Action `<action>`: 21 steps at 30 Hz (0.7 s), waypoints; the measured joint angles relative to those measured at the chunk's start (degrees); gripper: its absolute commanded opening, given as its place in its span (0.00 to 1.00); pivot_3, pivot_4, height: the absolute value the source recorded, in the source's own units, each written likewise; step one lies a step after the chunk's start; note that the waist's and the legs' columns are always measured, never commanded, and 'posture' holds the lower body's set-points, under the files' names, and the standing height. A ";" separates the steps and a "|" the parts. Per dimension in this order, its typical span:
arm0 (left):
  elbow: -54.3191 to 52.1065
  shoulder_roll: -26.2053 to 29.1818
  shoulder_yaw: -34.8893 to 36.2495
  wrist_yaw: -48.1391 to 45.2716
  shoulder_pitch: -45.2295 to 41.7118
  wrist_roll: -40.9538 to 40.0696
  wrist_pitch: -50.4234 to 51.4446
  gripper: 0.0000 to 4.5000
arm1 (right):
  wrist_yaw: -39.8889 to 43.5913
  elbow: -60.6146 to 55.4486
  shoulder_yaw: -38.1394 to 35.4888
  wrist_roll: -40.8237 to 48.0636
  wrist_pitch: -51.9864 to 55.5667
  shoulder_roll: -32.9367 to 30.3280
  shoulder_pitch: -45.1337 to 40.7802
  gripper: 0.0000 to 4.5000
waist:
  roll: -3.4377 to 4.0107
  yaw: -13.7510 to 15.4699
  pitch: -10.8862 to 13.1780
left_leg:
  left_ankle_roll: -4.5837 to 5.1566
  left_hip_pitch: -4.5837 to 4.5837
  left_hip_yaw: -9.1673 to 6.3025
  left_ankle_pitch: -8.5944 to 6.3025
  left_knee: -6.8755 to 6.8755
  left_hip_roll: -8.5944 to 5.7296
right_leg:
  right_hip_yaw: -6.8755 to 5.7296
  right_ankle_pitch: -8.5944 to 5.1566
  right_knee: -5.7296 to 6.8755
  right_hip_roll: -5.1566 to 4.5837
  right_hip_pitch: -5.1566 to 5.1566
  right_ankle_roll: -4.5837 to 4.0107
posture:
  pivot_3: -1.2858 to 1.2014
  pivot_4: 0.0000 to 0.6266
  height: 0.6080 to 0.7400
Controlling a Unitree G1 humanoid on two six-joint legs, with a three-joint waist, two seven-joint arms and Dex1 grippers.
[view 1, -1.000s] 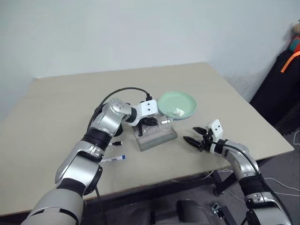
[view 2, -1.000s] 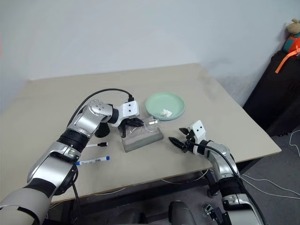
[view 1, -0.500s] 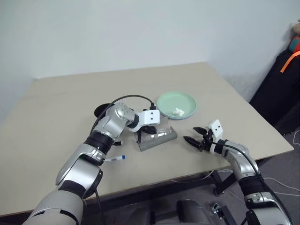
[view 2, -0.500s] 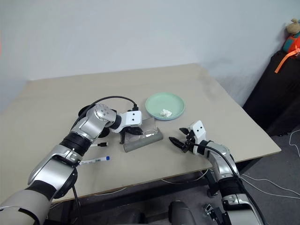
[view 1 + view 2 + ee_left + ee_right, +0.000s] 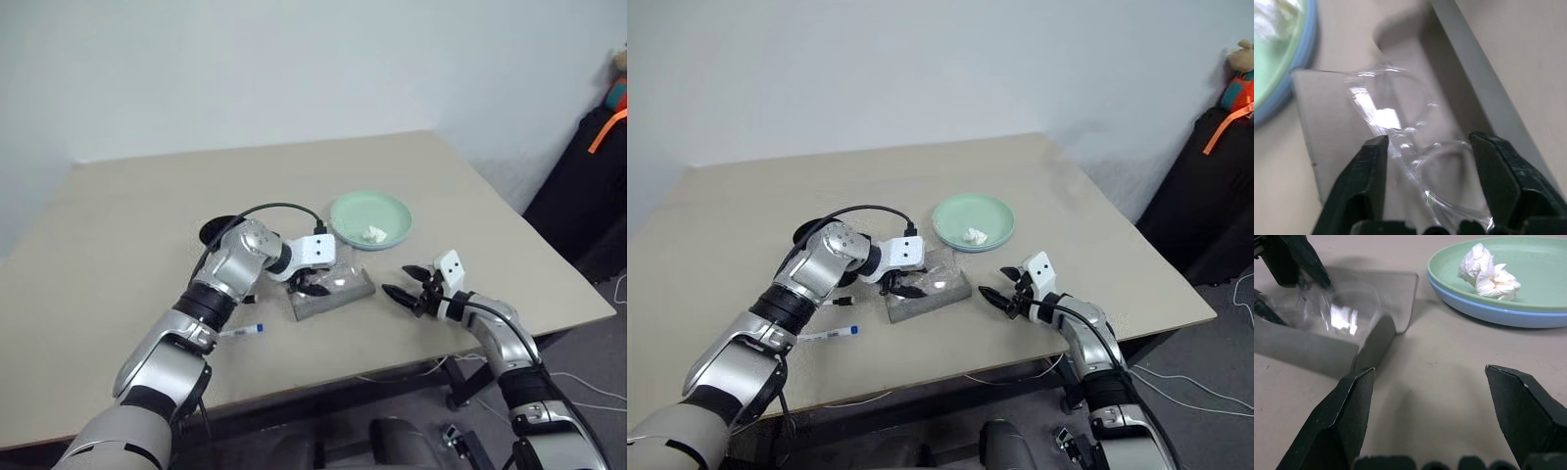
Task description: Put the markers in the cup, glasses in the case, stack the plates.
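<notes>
The clear glasses (image 5: 1400, 122) lie inside the grey case (image 5: 341, 298) at mid-table. My left gripper (image 5: 312, 285) hangs just over them, open, one finger on either side of the frame. The mint green plate (image 5: 384, 211) rests on the light blue plate (image 5: 1488, 309), just beyond the case. My right gripper (image 5: 396, 279) hovers open and empty to the right of the case. A blue-ended marker (image 5: 828, 334) and a black-ended marker (image 5: 838, 302) lie on the table left of the case. The black cup (image 5: 806, 233) stands behind my left arm, partly hidden.
A small crumpled white lump (image 5: 373, 234) sits on the green plate. The table's right edge (image 5: 549, 255) runs close behind my right arm, with dark bags beyond it. A black cable loops over my left wrist.
My left gripper came down with the glasses into the case and its jaws opened, letting them go. The right arm has kept still.
</notes>
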 measured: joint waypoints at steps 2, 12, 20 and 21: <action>0.36 -0.99 0.91 0.91 -0.72 -0.67 0.43 0.59 | 0.00 -0.01 0.07 0.00 0.09 0.02 0.00 0.87 | 0.00 -0.01 0.00 | 0.00 0.00 0.00 0.00 0.01 -0.01 | 0.01 0.02 0.00 0.00 0.00 0.03 | 0.52 0.00 0.91; 9.12 -3.50 6.42 9.82 -7.48 -2.22 -2.64 0.51 | -0.01 -0.02 0.69 0.00 0.68 0.04 -0.11 0.87 | -0.01 -0.04 0.00 | 0.00 0.03 0.03 0.00 0.03 -0.01 | 0.06 0.07 0.01 0.02 0.01 0.10 | 0.52 0.00 0.91; 18.12 -1.64 3.62 16.79 -7.77 4.80 -12.71 0.02 | -0.07 -0.02 0.72 0.00 0.69 0.03 -0.15 0.87 | -0.02 0.02 -0.01 | 0.00 0.01 0.03 0.00 0.03 -0.05 | 0.09 0.09 0.00 0.01 0.01 0.14 | 0.52 0.00 0.91; 19.51 -1.62 2.97 17.71 -7.77 6.00 -13.73 0.02 | -0.15 -0.06 0.78 0.00 0.72 0.03 -0.16 0.87 | -0.03 0.04 -0.02 | 0.00 0.00 0.02 0.00 0.03 -0.06 | 0.09 0.10 -0.01 0.01 0.01 0.15 | 0.52 0.00 0.91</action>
